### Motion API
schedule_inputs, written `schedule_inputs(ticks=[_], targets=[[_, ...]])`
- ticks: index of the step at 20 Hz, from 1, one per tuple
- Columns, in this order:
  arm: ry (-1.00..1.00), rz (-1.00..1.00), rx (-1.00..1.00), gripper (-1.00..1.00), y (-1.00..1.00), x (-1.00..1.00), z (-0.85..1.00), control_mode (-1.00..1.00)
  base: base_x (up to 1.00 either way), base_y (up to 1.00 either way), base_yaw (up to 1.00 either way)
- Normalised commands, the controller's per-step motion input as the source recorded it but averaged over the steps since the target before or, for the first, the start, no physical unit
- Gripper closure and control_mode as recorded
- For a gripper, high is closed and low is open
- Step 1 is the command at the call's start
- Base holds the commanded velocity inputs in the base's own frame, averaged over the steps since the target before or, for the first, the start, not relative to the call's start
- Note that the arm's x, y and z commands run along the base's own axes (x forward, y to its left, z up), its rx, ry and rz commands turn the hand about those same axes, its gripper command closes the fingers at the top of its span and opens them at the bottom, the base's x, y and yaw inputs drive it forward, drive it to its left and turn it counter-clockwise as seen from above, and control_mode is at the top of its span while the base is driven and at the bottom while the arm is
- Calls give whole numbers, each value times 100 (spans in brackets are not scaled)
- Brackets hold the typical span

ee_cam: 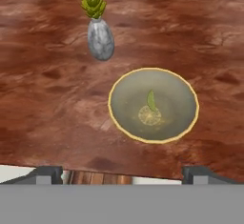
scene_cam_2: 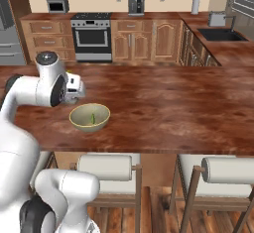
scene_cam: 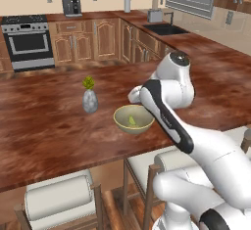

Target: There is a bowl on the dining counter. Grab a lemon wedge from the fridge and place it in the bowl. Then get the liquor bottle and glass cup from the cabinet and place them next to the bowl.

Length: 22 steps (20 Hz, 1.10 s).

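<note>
The lemon wedge lies inside the bowl, standing up slightly from the bowl's floor near its middle; in the left base view it shows as a small yellow-green sliver and in the right base view as a thin green mark. The bowl sits on the reddish-brown surface of the dining counter, close to the surface's near edge. Just beyond the bowl, farther from that edge and a little to one side, stands a small grey vase with a spiky green plant, upright and apart from the bowl. The fingers are spread wide and hold nothing; their two dark tips stand well below the bowl's near rim in the hand view, above the surface's near edge, touching neither bowl nor wedge. White-cushioned stools are tucked beneath the near edge, below the bowl. Far past the bowl, against the back wall, are a steel oven and wooden drawer units.
</note>
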Motion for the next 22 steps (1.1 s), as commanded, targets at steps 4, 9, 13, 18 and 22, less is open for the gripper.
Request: schedule_inputs(ticks=[4, 9, 13, 18, 22], targets=[[1, 0, 0, -100, 0, -100, 66, -100, 0, 0, 0], [6, 0, -2, -100, 0, -100, 39, -100, 0, 0, 0], [6, -1, -4, -100, -3, -100, 34, -100, 0, 0, 0], [15, -4, -3, -100, -2, -45, 64, -100, 0, 0, 0], [20, -10, 0, -100, 0, -1, 67, -100, 0, 0, 0]])
